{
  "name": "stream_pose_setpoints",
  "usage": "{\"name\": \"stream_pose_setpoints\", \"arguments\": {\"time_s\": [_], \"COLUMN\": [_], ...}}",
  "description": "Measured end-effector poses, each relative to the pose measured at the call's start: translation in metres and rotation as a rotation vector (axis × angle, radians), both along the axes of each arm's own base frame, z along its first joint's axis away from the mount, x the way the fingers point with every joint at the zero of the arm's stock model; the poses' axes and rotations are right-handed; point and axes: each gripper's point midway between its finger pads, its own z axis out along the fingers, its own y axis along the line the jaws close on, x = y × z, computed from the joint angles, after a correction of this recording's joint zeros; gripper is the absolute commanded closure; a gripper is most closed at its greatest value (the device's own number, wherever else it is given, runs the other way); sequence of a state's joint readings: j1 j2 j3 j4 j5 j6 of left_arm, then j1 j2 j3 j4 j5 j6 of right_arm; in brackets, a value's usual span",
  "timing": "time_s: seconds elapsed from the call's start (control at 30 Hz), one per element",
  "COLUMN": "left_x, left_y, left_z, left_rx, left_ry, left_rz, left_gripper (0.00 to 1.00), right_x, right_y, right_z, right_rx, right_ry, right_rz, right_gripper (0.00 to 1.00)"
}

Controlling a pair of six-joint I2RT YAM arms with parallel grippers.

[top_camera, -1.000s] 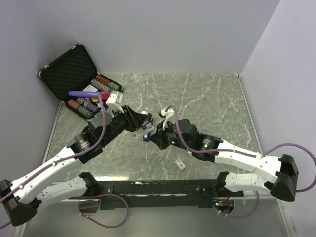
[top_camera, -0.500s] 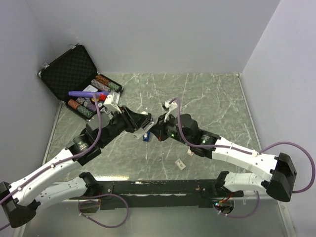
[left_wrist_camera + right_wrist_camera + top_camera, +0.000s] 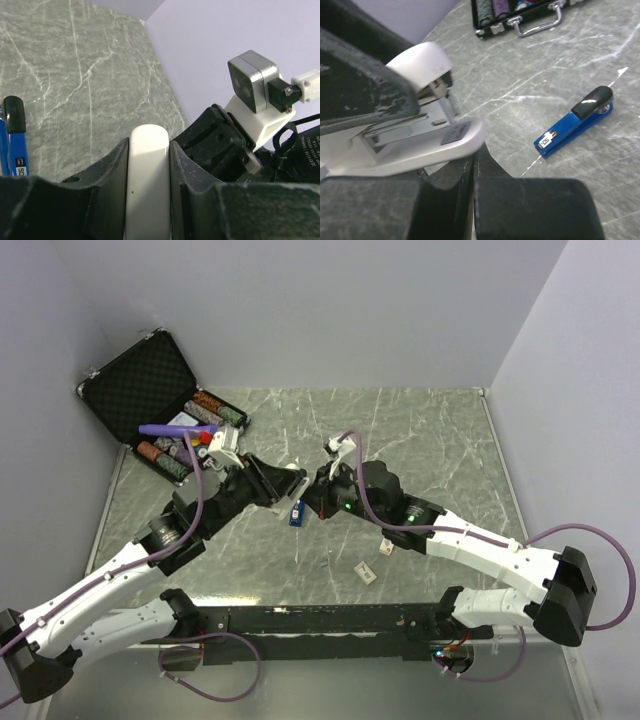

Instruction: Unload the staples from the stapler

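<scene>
The small blue stapler (image 3: 296, 514) with a black end lies flat on the marble table, also seen in the right wrist view (image 3: 575, 127) and at the left edge of the left wrist view (image 3: 17, 145). No gripper touches it. My left gripper (image 3: 288, 486) is shut on a white oblong bar (image 3: 147, 175) held above the table. In the right wrist view this bar (image 3: 420, 145) shows a white top, a metal channel and a white base, hinged open. My right gripper (image 3: 474, 156) is shut and empty, its fingertips just under the tip of the white base.
An open black case (image 3: 140, 380) with poker chips and a purple tube (image 3: 165, 429) stands at the back left; its handle shows in the right wrist view (image 3: 535, 22). A small white piece (image 3: 366, 573) lies on the table near the front. Walls close in the left, back and right.
My right gripper has moved a little away, closing in on the white bar in my left gripper. The blue stapler has not moved.
</scene>
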State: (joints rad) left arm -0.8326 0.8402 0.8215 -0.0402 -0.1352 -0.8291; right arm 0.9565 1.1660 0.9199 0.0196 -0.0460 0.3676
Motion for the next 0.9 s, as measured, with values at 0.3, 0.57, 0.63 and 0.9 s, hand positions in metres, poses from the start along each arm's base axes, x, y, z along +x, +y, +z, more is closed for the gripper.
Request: {"name": "stream_pose_setpoints", "arguments": {"time_s": [0.3, 0.57, 0.63, 0.9], "left_x": [0.005, 0.001, -0.002, -0.011], "left_y": [-0.006, -0.012, -0.015, -0.023], "left_z": [0.002, 0.006, 0.005, 0.023], "left_rx": [-0.021, -0.087, -0.111, -0.227], "left_ry": [-0.012, 0.004, 0.02, 0.038], "left_rz": [-0.007, -0.055, -0.073, -0.146], "left_gripper": [0.99, 0.99, 0.99, 0.99], "right_x": [-0.009, -0.01, -0.011, -0.015], "right_y": [0.005, 0.005, 0.004, 0.001], "right_z": [0.002, 0.008, 0.01, 0.035], "right_rx": [-0.049, -0.066, -0.07, -0.071], "right_ry": [-0.025, -0.085, -0.099, -0.189], "right_rz": [0.091, 0.141, 0.154, 0.208], "right_gripper": [1.0, 1.0, 1.0, 1.0]}}
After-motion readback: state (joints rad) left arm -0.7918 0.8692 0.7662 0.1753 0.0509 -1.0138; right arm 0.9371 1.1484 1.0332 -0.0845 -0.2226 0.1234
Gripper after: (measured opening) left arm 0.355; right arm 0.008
